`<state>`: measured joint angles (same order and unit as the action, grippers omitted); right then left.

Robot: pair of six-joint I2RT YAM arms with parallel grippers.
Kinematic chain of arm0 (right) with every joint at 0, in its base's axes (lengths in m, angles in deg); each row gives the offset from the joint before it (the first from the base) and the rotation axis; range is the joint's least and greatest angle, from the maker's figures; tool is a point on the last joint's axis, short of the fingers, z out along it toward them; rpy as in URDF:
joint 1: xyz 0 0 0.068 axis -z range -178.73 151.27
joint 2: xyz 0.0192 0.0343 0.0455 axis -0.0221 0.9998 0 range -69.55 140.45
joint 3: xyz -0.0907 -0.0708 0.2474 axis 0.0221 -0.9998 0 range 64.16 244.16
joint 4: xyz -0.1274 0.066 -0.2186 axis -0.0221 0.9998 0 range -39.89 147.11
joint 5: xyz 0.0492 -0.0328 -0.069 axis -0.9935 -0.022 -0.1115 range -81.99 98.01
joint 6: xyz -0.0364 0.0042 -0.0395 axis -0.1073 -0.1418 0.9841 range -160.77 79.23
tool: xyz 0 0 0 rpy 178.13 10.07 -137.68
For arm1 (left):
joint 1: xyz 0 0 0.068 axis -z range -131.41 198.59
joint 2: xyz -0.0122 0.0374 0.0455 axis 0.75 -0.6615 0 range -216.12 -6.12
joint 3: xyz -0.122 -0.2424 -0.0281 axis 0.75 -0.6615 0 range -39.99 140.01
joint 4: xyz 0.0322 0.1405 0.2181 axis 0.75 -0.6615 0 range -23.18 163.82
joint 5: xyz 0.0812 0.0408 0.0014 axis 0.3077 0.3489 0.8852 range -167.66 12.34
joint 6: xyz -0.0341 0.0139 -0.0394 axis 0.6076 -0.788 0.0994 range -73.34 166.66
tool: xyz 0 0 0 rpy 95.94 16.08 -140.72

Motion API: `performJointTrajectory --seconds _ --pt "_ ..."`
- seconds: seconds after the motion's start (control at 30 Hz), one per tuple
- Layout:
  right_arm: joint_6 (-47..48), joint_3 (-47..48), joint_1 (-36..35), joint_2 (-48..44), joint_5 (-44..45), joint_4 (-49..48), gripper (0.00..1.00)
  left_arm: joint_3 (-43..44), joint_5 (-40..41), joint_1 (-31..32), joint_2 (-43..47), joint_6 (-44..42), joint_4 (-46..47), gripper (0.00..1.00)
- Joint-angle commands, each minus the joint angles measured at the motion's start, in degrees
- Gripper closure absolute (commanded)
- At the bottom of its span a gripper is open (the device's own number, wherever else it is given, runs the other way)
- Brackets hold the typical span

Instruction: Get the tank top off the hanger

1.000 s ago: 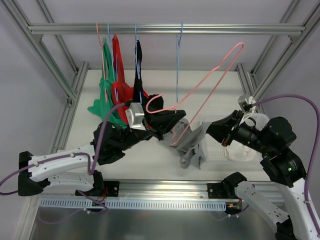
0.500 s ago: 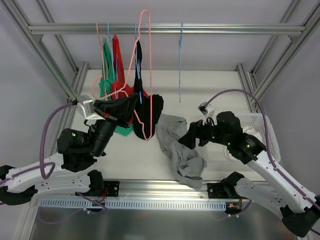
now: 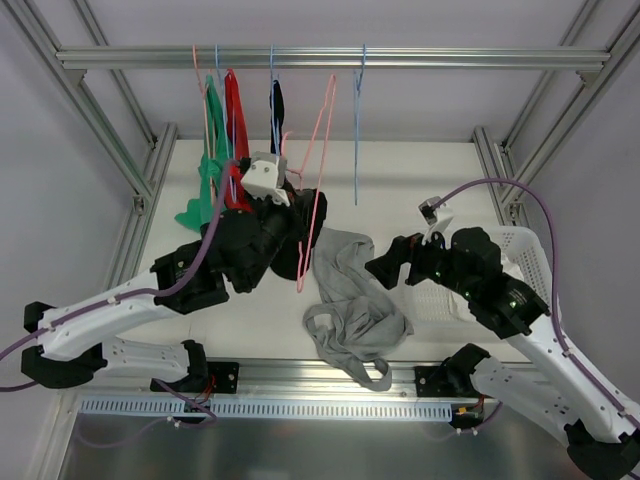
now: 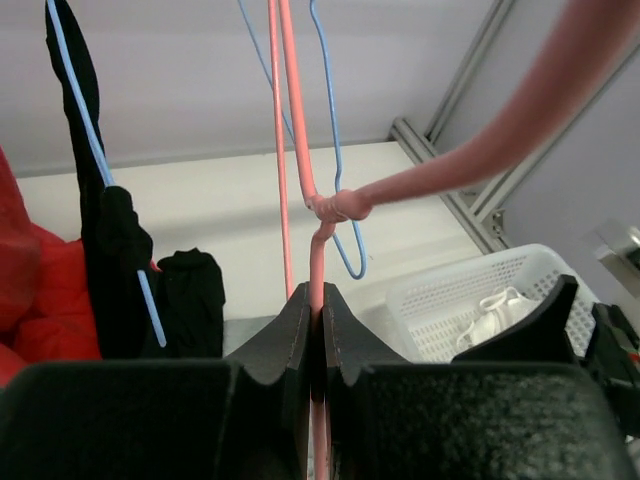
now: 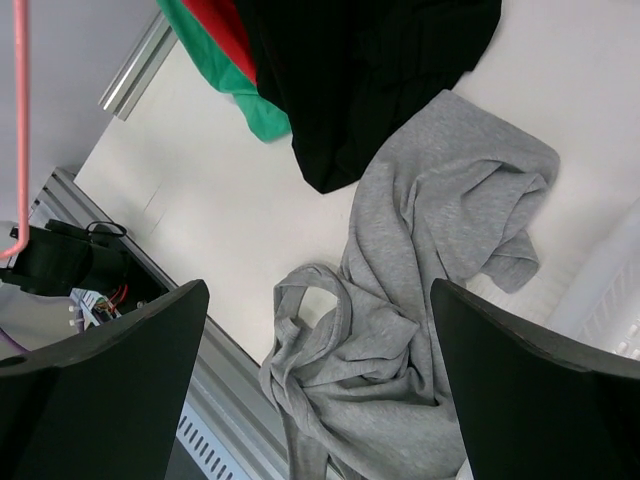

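Look for the top [image 3: 350, 295] crumpled on the table [image 3: 430, 180], free of any wire, between the 2 arms and just beside the basket [image 3: 520, 240]. Above and to its left, note the hanger [image 3: 318, 150], pink and bare, pinched just under its twisted neck by the left gripper [image 4: 314, 300], clamped tight on the wire. Cannot tell whether hooked over the rail [image 3: 450, 58]. Note also the right gripper [image 3: 385, 268], spread wide, holding nothing, hovering by the top's right edge. Counts as removed, by the look of it; seems now a matter of parking the bare hanger. Next, probably: lift the hook over the rail between the black garment [image 3: 277, 115] and the blue hanger [image 3: 357, 130], seat it, then let go, without snagging either neighbour.
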<state>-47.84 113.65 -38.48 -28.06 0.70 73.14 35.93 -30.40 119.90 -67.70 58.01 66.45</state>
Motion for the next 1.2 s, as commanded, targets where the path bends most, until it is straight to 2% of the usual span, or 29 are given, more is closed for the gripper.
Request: performJointTrajectory --seconds 0.0,0.07,0.2,0.23,0.3,0.5,0.67,0.83,0.97,1.17 --pt "-0.4 2.8 -0.24 -1.5 1.33 -0.18 0.0 7.21 4.5 0.24 -4.76 4.1 -9.4 1.0" --pt "-0.22 3.15 -0.33 -2.21 0.98 0.79 0.01 10.64 3.63 -0.81 -8.18 4.73 -12.99 1.0" --pt "-0.4 3.68 -0.24 -3.52 0.46 1.5 0.0 19.24 -12.49 -11.17 -14.69 9.38 -21.09 1.0" --pt "-0.57 3.77 -0.33 -3.79 0.19 1.58 0.0 23.09 -13.77 -13.89 -16.01 8.34 -21.36 1.0" --pt "-0.49 4.03 -0.33 -4.32 0.19 1.67 0.0 30.46 -16.83 -14.88 -20.93 3.79 -21.45 1.0" --pt "-0.57 3.94 -0.24 -4.84 0.28 2.02 0.01 52.71 -23.17 -24.19 -36.31 1.22 -28.65 1.0" --pt "0.13 3.42 -0.24 -5.72 1.42 2.02 0.01 60.04 -28.44 -29.37 -44.83 0.6 -28.92 1.0" --pt "1.09 3.07 -0.24 -4.59 0.98 2.02 0.0 68.13 -31.97 -31.4 -51.08 -0.81 -28.31 1.0" --pt "1.53 0.7 -0.16 -2.56 1.42 1.23 0.01 69.45 -33.38 -31.58 -53.55 -0.98 -27.52 1.0" --pt "-0.4 -3.7 -0.24 0.42 -1.74 -3.6 0.01 66.03 -32.5 -31.58 -53.12 0.42 -27.43 1.0"
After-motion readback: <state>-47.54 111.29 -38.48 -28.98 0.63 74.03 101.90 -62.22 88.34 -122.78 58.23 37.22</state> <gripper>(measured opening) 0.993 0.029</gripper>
